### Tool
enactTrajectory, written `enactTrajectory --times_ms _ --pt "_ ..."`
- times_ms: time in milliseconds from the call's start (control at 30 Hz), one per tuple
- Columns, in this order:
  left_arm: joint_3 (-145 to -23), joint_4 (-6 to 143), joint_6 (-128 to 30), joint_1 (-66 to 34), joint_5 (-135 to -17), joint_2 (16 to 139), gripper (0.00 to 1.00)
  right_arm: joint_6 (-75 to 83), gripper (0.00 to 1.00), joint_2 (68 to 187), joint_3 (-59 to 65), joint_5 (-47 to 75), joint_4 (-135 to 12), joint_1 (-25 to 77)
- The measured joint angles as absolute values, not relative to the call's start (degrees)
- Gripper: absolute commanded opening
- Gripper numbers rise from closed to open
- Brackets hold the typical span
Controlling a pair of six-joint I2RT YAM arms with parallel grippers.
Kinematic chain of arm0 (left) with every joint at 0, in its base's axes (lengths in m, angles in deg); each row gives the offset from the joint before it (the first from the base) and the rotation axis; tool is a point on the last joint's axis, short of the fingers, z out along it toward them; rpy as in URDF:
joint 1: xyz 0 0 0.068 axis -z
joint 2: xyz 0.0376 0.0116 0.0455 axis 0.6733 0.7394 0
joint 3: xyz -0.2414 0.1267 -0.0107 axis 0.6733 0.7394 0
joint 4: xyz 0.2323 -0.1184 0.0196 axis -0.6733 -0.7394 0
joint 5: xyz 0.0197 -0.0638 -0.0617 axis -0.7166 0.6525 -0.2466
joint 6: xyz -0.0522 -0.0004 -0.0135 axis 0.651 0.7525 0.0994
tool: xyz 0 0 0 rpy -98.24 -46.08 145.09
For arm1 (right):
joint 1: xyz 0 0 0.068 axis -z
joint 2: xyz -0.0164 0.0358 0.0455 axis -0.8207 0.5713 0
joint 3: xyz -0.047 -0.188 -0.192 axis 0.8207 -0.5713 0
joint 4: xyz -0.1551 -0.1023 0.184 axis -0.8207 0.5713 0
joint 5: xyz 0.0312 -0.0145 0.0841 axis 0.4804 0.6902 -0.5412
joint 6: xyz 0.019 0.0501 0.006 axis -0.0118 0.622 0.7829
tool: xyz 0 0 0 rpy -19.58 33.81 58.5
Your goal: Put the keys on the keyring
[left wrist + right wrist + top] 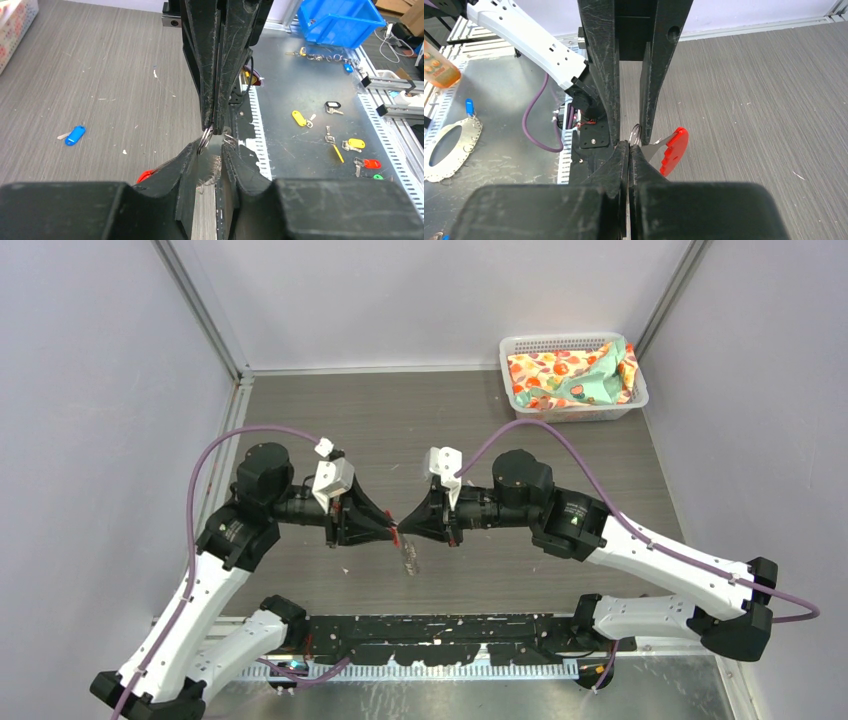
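My two grippers meet tip to tip over the middle of the table. The right gripper is shut, and in the left wrist view its tips pinch the silvery wire of the keyring. The left gripper has its jaws a narrow gap apart, closing on the silvery flat part that carries the red tag. The tag also shows in the top view. The blue-headed key lies loose on the table, away from both grippers. I cannot make out the green-headed key on the table.
A small pale object hangs just below the grippers. A white basket holding a patterned cloth stands at the back right. Beyond the table's near edge, other keys and tags and a blue bin sit on a metal bench.
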State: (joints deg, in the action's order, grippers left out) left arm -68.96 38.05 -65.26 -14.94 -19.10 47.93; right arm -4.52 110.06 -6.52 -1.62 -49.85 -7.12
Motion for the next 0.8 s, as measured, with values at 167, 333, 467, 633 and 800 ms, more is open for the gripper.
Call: enactTrajectory --times_ms 167,333,467,633,800 --pt "-68.35 39.40 -63.82 -15.05 -19.36 47.51 0.02 -4.13 0.01 110.06 -6.52 -2.12 -50.09 -7.14" --pt "-67.36 41.26 -61.78 -15.05 -19.65 46.81 0.01 -4.15 0.19 110.17 -6.46 -2.73 -50.01 -7.14" --pt "-66.88 41.83 -63.38 -14.92 -20.04 45.72 0.00 -4.83 0.32 110.92 -5.17 -1.83 -49.46 -7.39" --pt "-65.77 42.16 -75.55 -14.94 -21.13 41.13 0.00 -6.18 0.41 109.32 -4.14 2.01 -46.12 -7.36" --pt "-64.19 41.35 -92.97 -14.92 -21.04 35.95 0.00 -6.66 0.51 106.33 -1.50 6.03 -42.42 -7.36"
